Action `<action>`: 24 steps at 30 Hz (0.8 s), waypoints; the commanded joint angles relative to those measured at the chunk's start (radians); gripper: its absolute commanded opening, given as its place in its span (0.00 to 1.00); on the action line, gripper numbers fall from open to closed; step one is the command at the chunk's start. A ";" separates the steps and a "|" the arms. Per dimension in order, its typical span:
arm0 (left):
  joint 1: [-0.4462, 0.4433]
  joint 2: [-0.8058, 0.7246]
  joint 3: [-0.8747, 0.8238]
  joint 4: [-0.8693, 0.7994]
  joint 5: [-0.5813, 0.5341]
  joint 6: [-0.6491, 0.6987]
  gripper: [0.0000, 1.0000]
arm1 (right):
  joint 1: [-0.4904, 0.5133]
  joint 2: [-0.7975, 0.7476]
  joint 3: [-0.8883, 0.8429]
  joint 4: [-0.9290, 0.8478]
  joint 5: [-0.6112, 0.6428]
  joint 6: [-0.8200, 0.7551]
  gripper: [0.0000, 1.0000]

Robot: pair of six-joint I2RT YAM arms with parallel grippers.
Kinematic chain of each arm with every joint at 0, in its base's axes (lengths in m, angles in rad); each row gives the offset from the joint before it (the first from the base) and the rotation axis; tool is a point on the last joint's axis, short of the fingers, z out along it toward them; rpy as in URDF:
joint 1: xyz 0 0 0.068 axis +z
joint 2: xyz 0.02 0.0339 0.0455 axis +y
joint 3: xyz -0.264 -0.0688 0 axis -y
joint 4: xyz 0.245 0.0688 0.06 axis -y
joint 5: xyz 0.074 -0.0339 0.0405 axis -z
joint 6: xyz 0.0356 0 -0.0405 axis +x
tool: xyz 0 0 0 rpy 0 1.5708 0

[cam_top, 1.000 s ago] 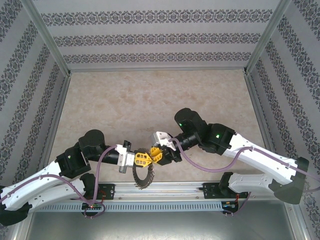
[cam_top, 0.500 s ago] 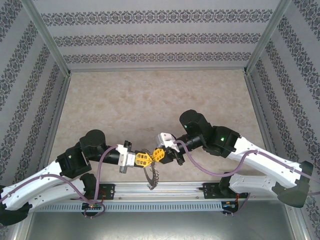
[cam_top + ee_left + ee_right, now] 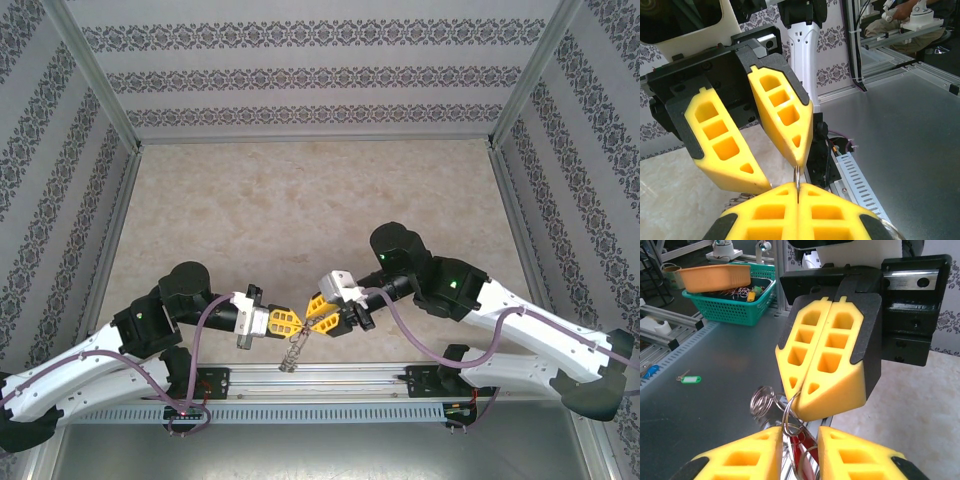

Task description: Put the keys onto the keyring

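Progress check from us: the left end effector (image 3: 292, 321) is clamped shut on the keyring (image 3: 788, 410), pinching its thin metal edge-on right at the fingertips, so the ring hangs down off it with the wire loops dangling. The right end effector (image 3: 313, 318) faces it nose to nose, with its jaws only narrowly parted. The little red key (image 3: 799, 454) sits in that gap, low among the loops. We can't tell whether those fingers touch it or whether it's actually threaded on. Our guess is that the threading step is underway but not confirmed done, and we spot one other key, with a green tag, lying on the metal table.

On room to move: all of this happens up in the air at the near edge of the counter (image 3: 300, 200), about mid-width, with the ring hanging just over the aluminium rail (image 3: 400, 372). That's the tight side, because anything dropped here could land on the rail or slip past it. Toward the far edge there's loads of open counter, and the patterned walls (image 3: 320, 75) are well apart from both arms. The two end effectors themselves are almost touching, so that's where the clearance is thin.
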 commanded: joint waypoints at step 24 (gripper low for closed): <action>-0.005 -0.072 -0.036 0.089 -0.084 -0.024 0.00 | -0.008 -0.038 -0.095 0.098 0.023 0.077 0.28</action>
